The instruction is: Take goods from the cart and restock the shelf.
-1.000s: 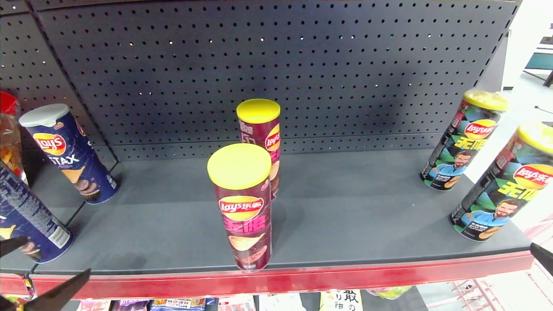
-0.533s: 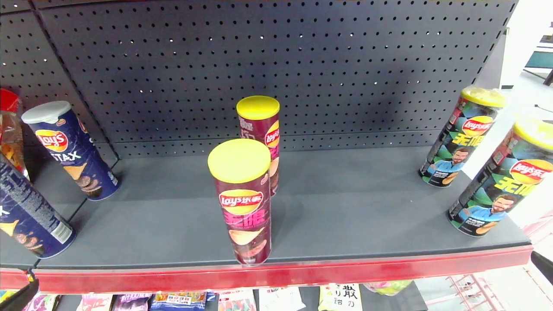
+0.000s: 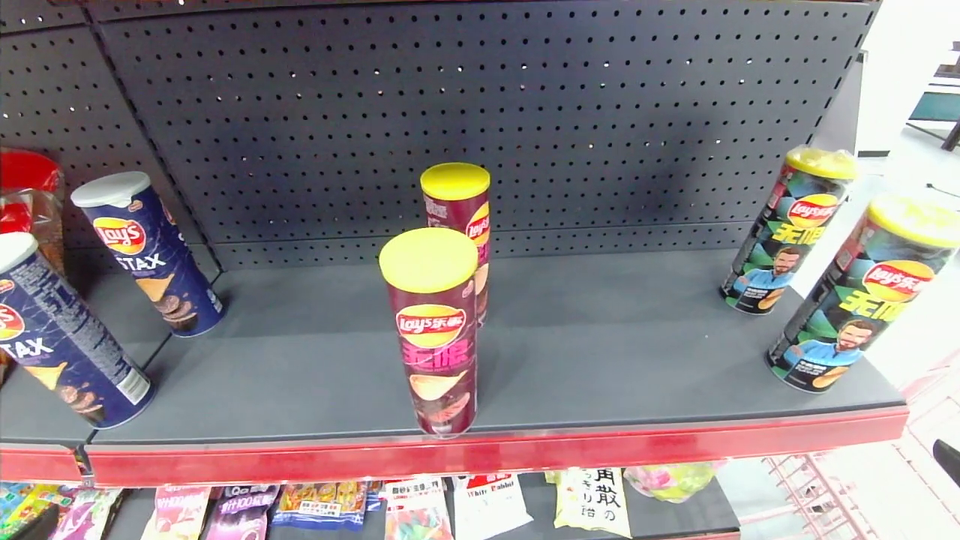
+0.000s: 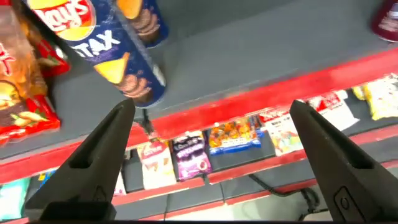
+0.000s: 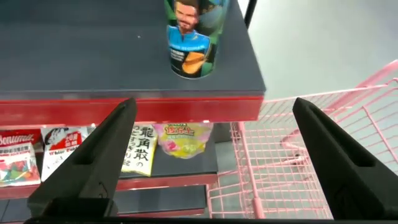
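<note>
A: Where do the goods stand?
B: On the shelf. The front maroon can is upright at the red lip, centre of the head frame, with the rear maroon can just behind it. Two blue cans stand at the left and two green cans at the right.
A: And the hands?
B: The left hand is spread wide and empty before the shelf's edge. The right hand is likewise released, near the pink cart.
</note>
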### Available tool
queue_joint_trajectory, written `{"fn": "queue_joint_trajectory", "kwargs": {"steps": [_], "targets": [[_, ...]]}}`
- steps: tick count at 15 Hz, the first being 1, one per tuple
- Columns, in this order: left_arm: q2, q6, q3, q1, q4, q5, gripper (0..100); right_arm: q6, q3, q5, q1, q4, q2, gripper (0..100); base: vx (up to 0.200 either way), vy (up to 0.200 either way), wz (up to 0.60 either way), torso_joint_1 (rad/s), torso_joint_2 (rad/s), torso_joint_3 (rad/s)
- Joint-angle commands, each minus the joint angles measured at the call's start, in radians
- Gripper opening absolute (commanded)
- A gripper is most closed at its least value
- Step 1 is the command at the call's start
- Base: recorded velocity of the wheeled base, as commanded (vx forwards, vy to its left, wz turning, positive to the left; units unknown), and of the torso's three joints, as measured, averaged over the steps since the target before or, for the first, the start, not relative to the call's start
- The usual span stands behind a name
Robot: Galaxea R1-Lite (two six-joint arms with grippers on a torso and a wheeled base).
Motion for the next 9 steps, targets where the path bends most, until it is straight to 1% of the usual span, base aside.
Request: {"fn": "queue_joint_trajectory", "kwargs": {"steps": [1, 7, 8, 9], "targets": [[-0.014, -0.001, 0.005, 0.000, 0.000, 0.000, 100, 0.000, 0.000, 0.002, 0.000, -0.001, 0.001, 100, 0.000, 0.200, 0.00, 0.007, 0.00, -0.002], [-0.023, 0.002, 0.017, 0.000, 0.000, 0.000, 100, -0.014, 0.015, 0.005, 0.001, -0.001, -0.005, 100, 0.000, 0.200, 0.00, 0.002, 0.00, 0.001], [-0.023, 0.018, 0.023, 0.000, 0.000, 0.000, 100, -0.014, 0.016, 0.005, 0.001, -0.001, -0.005, 100, 0.000, 0.000, 0.00, 0.000, 0.00, 0.000], [-0.026, 0.041, 0.029, 0.000, 0.000, 0.000, 100, -0.014, 0.016, 0.005, 0.001, -0.003, -0.005, 100, 0.000, 0.000, 0.00, 0.000, 0.00, 0.000]]}}
